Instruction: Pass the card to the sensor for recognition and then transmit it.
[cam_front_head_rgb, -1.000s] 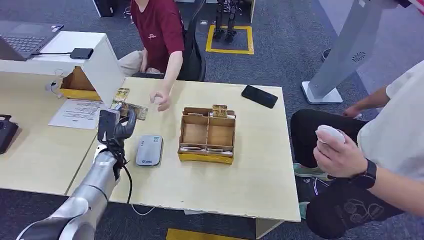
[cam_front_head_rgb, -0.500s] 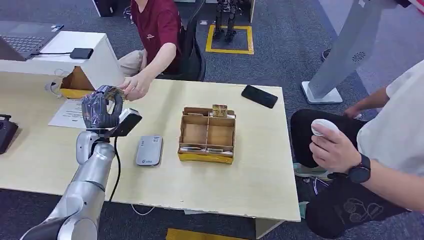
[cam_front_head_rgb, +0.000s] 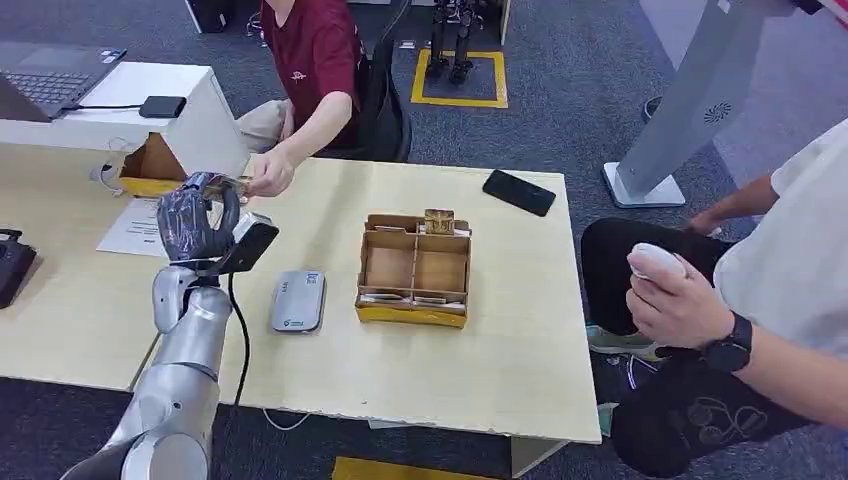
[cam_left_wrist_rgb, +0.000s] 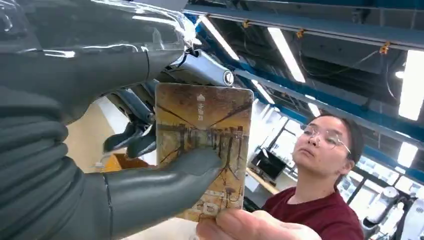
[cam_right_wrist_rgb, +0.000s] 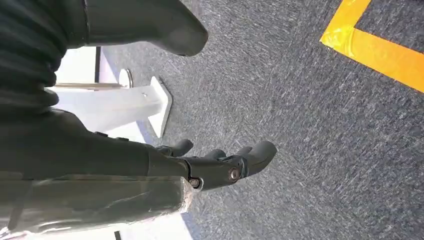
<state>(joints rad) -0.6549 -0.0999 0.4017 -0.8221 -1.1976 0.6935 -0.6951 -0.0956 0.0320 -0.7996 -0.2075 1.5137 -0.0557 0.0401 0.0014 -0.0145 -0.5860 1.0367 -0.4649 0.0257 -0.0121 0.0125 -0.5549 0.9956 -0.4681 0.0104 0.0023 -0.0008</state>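
My left hand (cam_front_head_rgb: 195, 222) is raised above the table's left part and holds a brown patterned card (cam_front_head_rgb: 226, 183) between thumb and fingers. The left wrist view shows the card (cam_left_wrist_rgb: 205, 145) upright with my thumb (cam_left_wrist_rgb: 165, 185) pressed across its face. A person in a dark red shirt reaches over the table, and that person's hand (cam_front_head_rgb: 268, 172) grips the same card; a fingertip (cam_left_wrist_rgb: 250, 227) shows at its far edge. The grey sensor (cam_front_head_rgb: 298, 300) lies flat on the table below my hand. My right hand (cam_right_wrist_rgb: 220, 162) hangs over the carpet, fingers apart, holding nothing.
A cardboard divider box (cam_front_head_rgb: 414, 300) with one upright card (cam_front_head_rgb: 439, 221) stands mid-table. A black phone (cam_front_head_rgb: 518, 192) lies at the far right corner, a paper sheet (cam_front_head_rgb: 140, 228) at the left. A seated person at the right holds a white object (cam_front_head_rgb: 660, 265).
My left hand rose from well above the table near the sensor, carrying the card up toward the far side. The person's hand moved left and took hold of the card.
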